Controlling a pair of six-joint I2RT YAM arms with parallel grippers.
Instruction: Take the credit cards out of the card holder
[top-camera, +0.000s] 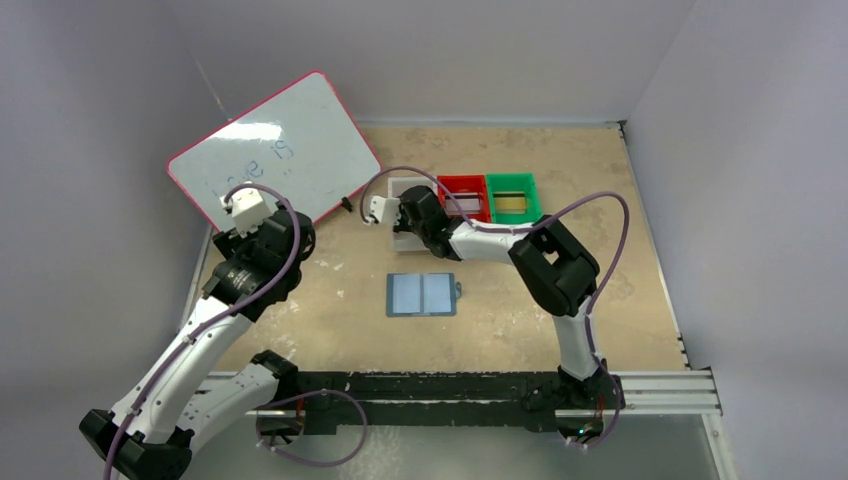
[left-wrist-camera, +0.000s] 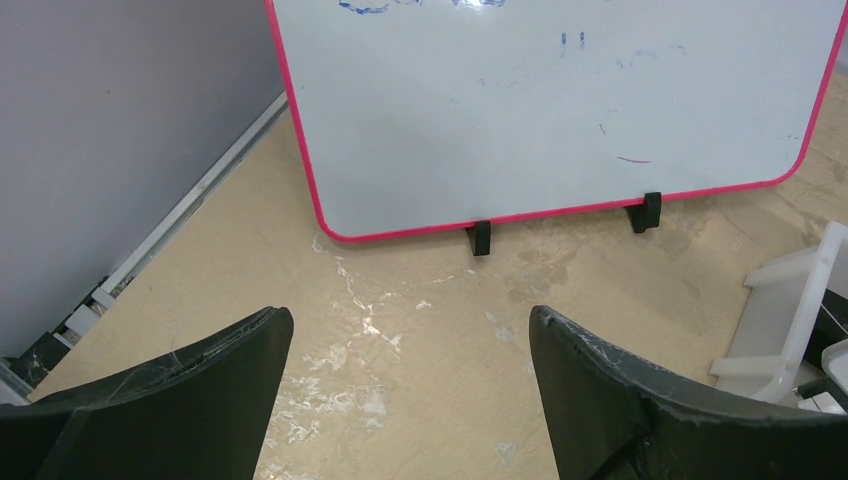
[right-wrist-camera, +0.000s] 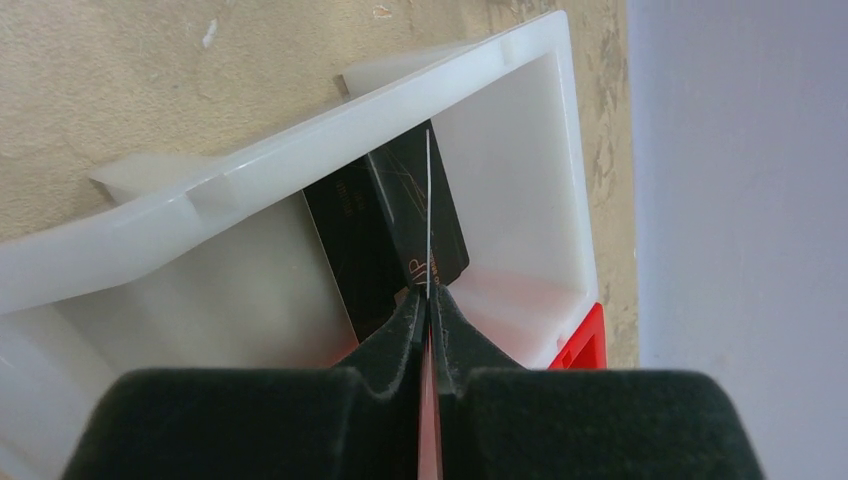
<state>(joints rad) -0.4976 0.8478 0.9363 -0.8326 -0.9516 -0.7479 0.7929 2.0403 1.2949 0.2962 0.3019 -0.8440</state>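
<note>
The slate-blue card holder lies open and flat in the middle of the table, with nothing touching it. My right gripper hangs over the white bin, shut on a thin credit card that I see edge-on as a pale line. Under it, black credit cards lie in the bin. In the top view the right gripper is at the white bin. At the far left my left gripper stands wide open above bare table with nothing between its fingers.
A pink-rimmed whiteboard stands propped at the back left, right in front of the left gripper. The red bin and the green bin sit to the right of the white one, each with a card inside. Walls close in on three sides.
</note>
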